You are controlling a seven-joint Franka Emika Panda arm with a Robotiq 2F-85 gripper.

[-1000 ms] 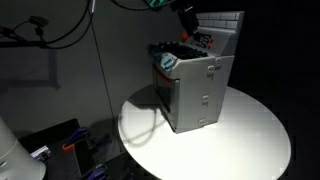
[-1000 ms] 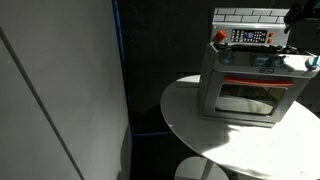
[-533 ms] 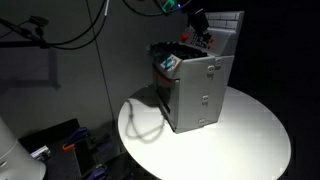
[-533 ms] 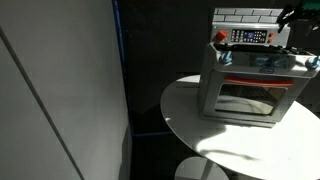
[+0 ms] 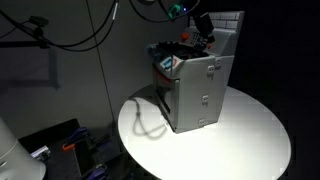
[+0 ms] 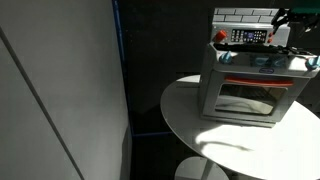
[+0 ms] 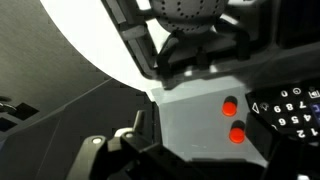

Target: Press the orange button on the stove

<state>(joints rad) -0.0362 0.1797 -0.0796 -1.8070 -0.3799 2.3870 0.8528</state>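
Claw (image 5: 204,28): dark two-finger Robotiq gripper, hangs in air over rear of small grey boxy toy stove (image 5: 196,88). Visible in both ext. views, also at (image 6: 284,20). No contact w/ stove seen. Finger state: fully open. Ext. views dark and small, and wrist view gives dark claw parts along its bottom edge

Stove: directly below claw, upright on round white table top (image 5: 250,130). White tiled back panel (image 5: 228,22) just beside claw, approx level w/ it. Glass-fronted oven door (image 6: 248,98) on front face, well below claw

Wrist view, looking down past claw:
- black burner grate (image 7: 190,40) on dark cooktop, beyond claw toward top of frame
- grey control face nearer claw, carrying round orange-red button (image 7: 230,105) and second orange-red button (image 7: 237,133) just beside it
- claw apart from both btns, none touched; can't tell any hue difference btw the two
- black keypad w/ white digits (image 7: 293,103) just beside btns, toward frame edge
- table top shows as white arc off to one side of claw

Other:
- teal-green fitting (image 5: 172,10) on arm, just above claw
- dark hanging cables (image 5: 70,30) well off to side of claw
- dark loop on table (image 5: 150,120) below claw, beside stove; cable or shadow, can't tell
- plain grey wall panel (image 6: 60,90) well apart from claw
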